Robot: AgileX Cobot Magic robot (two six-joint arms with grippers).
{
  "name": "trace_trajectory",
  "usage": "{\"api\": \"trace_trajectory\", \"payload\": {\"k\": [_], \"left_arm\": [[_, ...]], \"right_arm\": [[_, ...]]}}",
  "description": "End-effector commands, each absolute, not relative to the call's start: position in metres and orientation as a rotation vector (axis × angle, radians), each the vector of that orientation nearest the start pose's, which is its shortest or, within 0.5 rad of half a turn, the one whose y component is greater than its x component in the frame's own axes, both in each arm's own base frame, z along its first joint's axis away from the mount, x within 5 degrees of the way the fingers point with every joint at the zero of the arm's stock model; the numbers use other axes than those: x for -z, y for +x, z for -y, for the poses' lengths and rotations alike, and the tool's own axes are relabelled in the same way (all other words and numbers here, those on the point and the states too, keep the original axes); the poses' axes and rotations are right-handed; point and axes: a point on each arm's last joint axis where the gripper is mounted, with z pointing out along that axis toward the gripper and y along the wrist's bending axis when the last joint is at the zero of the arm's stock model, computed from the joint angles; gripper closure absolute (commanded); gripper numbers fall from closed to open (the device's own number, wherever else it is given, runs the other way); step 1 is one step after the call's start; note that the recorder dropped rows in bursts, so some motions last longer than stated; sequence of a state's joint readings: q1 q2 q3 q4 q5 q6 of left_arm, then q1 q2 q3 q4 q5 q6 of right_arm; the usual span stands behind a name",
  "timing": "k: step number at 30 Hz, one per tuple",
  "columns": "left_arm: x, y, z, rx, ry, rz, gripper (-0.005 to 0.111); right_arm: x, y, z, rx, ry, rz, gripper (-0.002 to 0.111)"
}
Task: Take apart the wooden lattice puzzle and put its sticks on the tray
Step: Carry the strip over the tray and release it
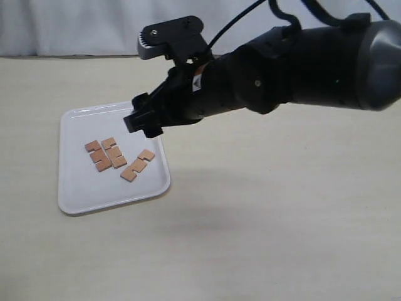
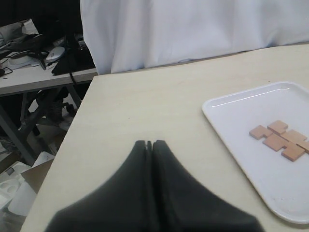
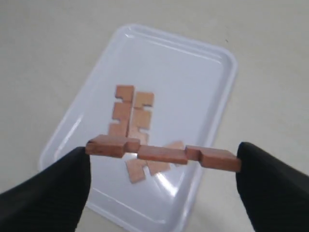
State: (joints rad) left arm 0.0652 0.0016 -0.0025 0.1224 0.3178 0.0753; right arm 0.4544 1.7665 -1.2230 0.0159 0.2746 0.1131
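Note:
A white tray [image 1: 78, 188] lies on the table at the left; three notched reddish-brown sticks [image 1: 106, 153] rest flat on it, apart from one another or side by side. No assembled lattice puzzle shows. My right gripper [image 3: 163, 162] hangs above the tray's far right part, shut endwise on a fourth notched stick [image 3: 161, 153], held level over the tray [image 3: 203, 87]. In the exterior view that gripper [image 1: 143, 120] hides its stick. The left gripper [image 2: 149, 143] is shut on nothing, over bare table beside the tray [image 2: 231, 130], where two of the sticks [image 2: 281, 138] show.
White cloth hangs behind the table's far edge [image 1: 62, 28]. In the left wrist view the table's side edge [image 2: 72, 130] drops off toward a cluttered desk and boxes. The right arm's dark bulk [image 1: 301, 63] spans the scene's upper right.

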Motion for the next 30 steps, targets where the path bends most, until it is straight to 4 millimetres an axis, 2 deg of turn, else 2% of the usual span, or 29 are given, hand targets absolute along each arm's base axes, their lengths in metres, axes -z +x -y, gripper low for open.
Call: {"api": "trace_trajectory", "payload": {"k": [1, 4, 8, 10, 15, 18, 20, 26, 30], "left_arm": [[-0.186, 0.054, -0.007, -0.211, 0.085, -1.789, 0.107], [-0.186, 0.054, -0.007, -0.211, 0.085, -1.789, 0.107], [-0.186, 0.054, -0.007, -0.211, 0.085, -1.789, 0.107], [-0.186, 0.054, -0.007, -0.211, 0.085, -1.789, 0.107], [-0.186, 0.054, -0.007, -0.211, 0.085, -1.789, 0.107], [-0.186, 0.054, -0.007, -0.211, 0.085, -1.789, 0.107], [-0.186, 0.054, -0.007, -0.211, 0.085, -1.789, 0.107], [-0.186, 0.054, -0.007, -0.211, 0.085, -1.789, 0.107], [-0.186, 0.054, -0.007, -0.213, 0.086, -1.789, 0.107]], "right_arm": [[-0.227, 0.366, -0.193, -0.367, -0.355, -2.175, 0.102], [-0.204, 0.376, -0.199, -0.379, -0.342, -2.151, 0.101], [-0.179, 0.392, -0.207, -0.379, -0.331, -2.183, 0.088], [-0.17, 0.397, -0.213, -0.382, -0.329, -2.194, 0.078], [-0.152, 0.401, -0.227, -0.394, -0.34, -2.228, 0.041], [-0.154, 0.401, -0.232, -0.396, -0.358, -2.236, 0.021], [-0.158, 0.402, -0.234, -0.392, -0.362, -2.259, 0.016], [-0.173, 0.403, -0.237, -0.36, -0.374, -2.462, 0.013], [-0.193, 0.401, -0.238, -0.317, -0.414, -2.607, 0.014]]}}
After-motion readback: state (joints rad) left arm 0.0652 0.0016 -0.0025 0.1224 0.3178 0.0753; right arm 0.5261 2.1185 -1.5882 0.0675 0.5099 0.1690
